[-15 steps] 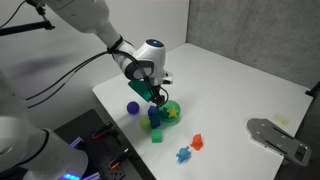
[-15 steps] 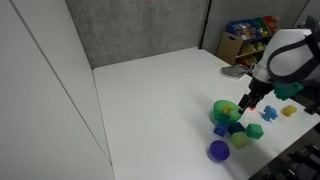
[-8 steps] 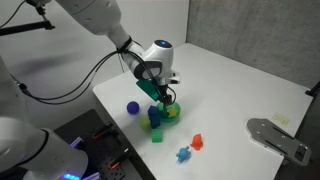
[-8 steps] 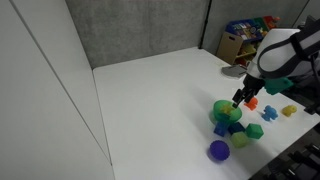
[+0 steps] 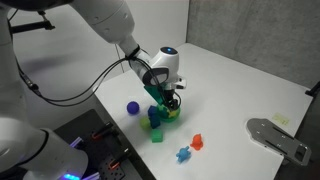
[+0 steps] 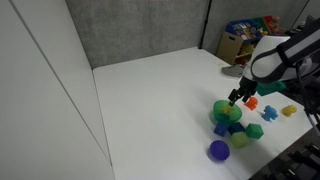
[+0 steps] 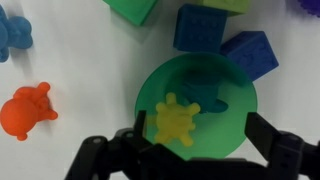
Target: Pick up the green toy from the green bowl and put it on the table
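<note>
Now | black claw [image 7: 186,150] spread over round bright-green plastic bowl [image 7: 150,85] | we should centre on dark-green toy [image 7: 207,100], dodging yellow toy [image 7: 177,121]

Single white arm [image 5: 108,22], seen in an exterior view, reaching in from the upper left and bending at the wrist [image 5: 160,68], so that the hand [image 5: 170,100] points steeply downward. In an exterior view the same arm enters from the right edge, with the hand [image 6: 236,97] at its lowest point. In the wrist view the hand [image 7: 192,150] comes in from the bottom edge, and its two dark fingers [image 7: 105,158] are spread wide apart, one to the left and one to the right.
</note>
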Motion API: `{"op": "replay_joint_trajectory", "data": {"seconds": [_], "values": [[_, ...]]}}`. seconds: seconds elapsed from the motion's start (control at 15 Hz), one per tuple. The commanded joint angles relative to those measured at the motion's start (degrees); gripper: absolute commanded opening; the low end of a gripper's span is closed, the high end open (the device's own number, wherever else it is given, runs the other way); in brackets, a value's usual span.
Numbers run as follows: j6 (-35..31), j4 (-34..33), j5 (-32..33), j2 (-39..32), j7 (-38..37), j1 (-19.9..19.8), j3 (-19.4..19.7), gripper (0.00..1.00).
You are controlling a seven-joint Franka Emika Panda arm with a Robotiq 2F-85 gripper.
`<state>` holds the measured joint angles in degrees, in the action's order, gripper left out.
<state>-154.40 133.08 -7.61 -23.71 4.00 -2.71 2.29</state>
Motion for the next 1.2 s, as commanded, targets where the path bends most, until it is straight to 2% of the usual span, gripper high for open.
{"op": "replay_joint_trajectory", "data": {"seconds": [0.0, 0.2, 0.73, 1.13], "values": [[0.0, -0.2, 0.8, -0.6, -1.2, -0.8, -0.6, 1.0], [0.0, -0.8, 0.8, -1.5, -2.0, -0.7, -0.5, 1.0], [-6.0, -1.4, 0.0, -5.2, -3.6, -1.2, -0.5, 1.0], [-6.3, -1.6, 0.3, -8.4, -4.4, -0.7, -1.1, 1.0]]}}
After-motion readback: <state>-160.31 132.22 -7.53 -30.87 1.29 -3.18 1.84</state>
